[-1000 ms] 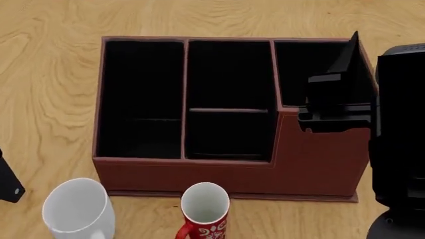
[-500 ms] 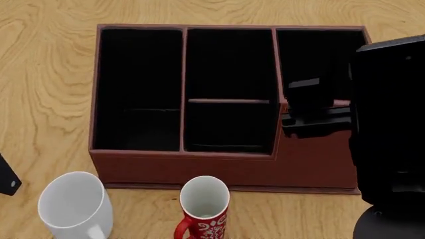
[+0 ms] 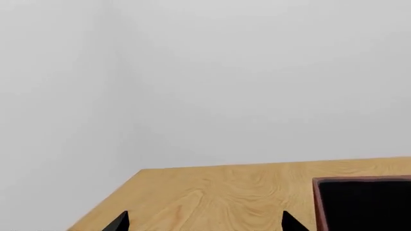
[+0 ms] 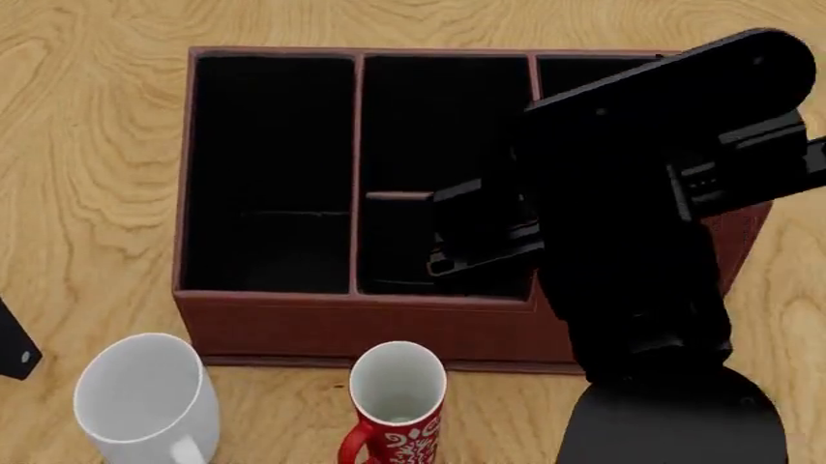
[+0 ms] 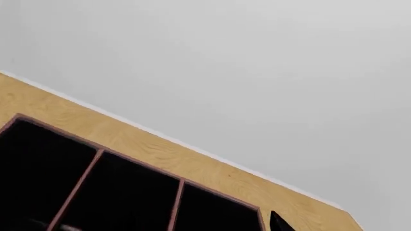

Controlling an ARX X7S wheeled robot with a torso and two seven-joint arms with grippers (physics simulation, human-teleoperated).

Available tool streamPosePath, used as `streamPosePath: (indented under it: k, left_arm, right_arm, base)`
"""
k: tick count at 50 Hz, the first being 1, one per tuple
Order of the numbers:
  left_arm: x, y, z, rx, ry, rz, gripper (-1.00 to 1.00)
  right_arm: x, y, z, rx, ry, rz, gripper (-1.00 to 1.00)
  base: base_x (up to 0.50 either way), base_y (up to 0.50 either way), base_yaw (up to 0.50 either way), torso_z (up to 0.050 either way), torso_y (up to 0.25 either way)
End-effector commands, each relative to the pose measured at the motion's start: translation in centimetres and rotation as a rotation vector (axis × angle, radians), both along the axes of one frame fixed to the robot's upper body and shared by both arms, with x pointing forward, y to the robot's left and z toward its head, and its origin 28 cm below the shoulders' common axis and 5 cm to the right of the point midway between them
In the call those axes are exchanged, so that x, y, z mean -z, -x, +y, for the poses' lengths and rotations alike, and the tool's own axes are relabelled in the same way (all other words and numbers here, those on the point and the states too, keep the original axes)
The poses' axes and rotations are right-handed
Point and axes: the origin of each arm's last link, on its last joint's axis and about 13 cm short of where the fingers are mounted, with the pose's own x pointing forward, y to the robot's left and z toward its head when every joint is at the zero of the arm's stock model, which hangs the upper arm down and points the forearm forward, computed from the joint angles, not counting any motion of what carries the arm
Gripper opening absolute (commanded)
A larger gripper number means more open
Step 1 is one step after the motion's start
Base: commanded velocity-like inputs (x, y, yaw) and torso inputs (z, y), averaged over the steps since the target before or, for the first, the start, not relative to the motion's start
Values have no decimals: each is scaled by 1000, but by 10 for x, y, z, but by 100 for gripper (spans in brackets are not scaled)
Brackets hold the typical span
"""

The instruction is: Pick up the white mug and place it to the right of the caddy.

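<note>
Mug (image 4: pixel 142 401) stands on the table (image 4: pixel 91 145) just in front of the caddy's (image 4: pixel 271 329) left corner, beside the red mug (image 4: pixel 398 401), untouched. I have the right arm (image 4: pixel 633 222) over the caddy's right compartments, seemingly crossing toward the mug. Its claw is hidden: cannot tell. Left claw (image 3: pixel 202 222) shows two tips apart, empty.

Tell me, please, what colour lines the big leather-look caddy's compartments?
Black, inside the reddish-brown leather-look caddy; the head view shows it best.
</note>
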Motion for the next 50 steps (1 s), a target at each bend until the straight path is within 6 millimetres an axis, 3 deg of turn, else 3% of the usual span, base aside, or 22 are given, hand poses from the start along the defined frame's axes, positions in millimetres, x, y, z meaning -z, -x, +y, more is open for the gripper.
streamPosePath:
  k: [1, 29, 50]
  left_arm:
    - [0, 1, 4, -19, 3, -6, 100]
    - [-1, 4, 6, -32, 5, -11, 100]
    - [-1, 2, 8, -34, 11, -8, 100]
  right_arm:
    - [7, -7, 15, -93, 9, 44, 100]
    - [8, 2, 37, -329, -55, 141, 100]
    - [23, -4, 58, -495, -71, 256, 100]
  base:
    - [0, 0, 0, 0, 0]
    - [0, 0, 0, 0, 0]
    - [0, 0, 0, 0, 0]
